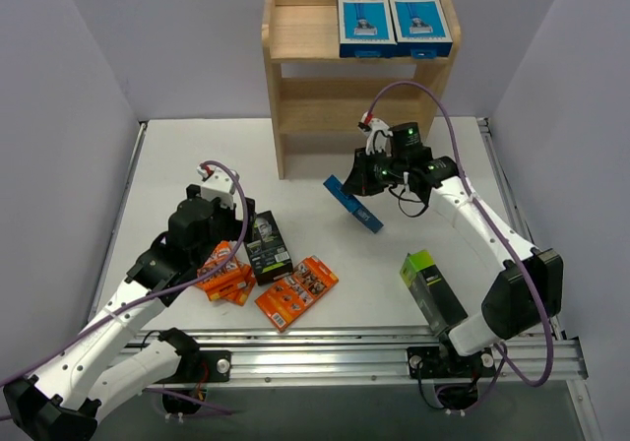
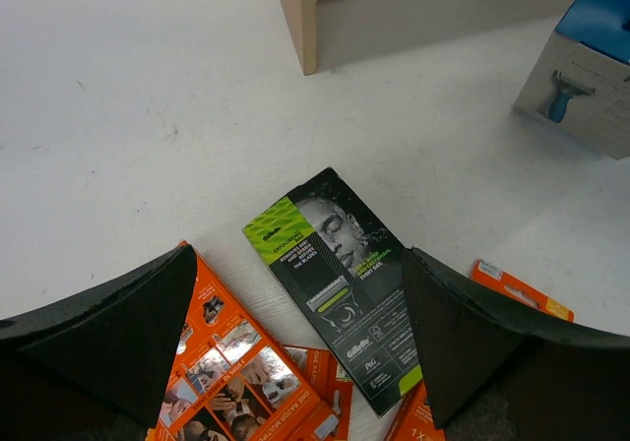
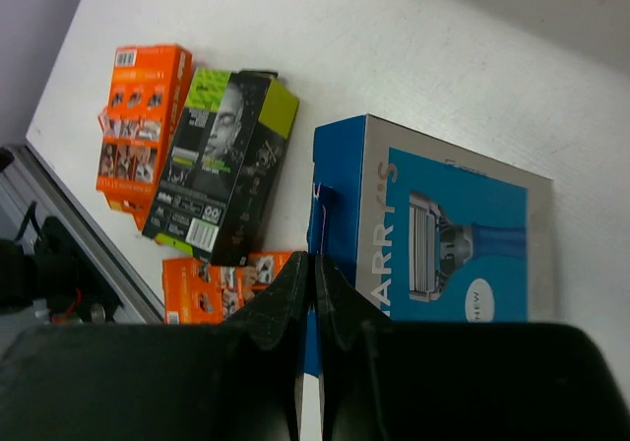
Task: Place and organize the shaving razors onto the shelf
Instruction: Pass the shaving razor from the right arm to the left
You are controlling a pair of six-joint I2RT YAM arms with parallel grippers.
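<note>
Blue box (image 3: 443, 234) was pinched by its edge between right jaws; left jaws gaped above black box (image 2: 340, 283).

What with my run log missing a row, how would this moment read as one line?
right jaws: shut on blue box, tilted, before shelf | left jaws: open above black-green box | shelf top: two blue boxes

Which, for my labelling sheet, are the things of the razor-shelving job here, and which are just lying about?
Job:
shelf
two blue boxes on its top tier
third blue box, held by the right gripper
black-and-green box
second black-and-green box
orange packs

Not the job:
purple cables
metal rail
</note>
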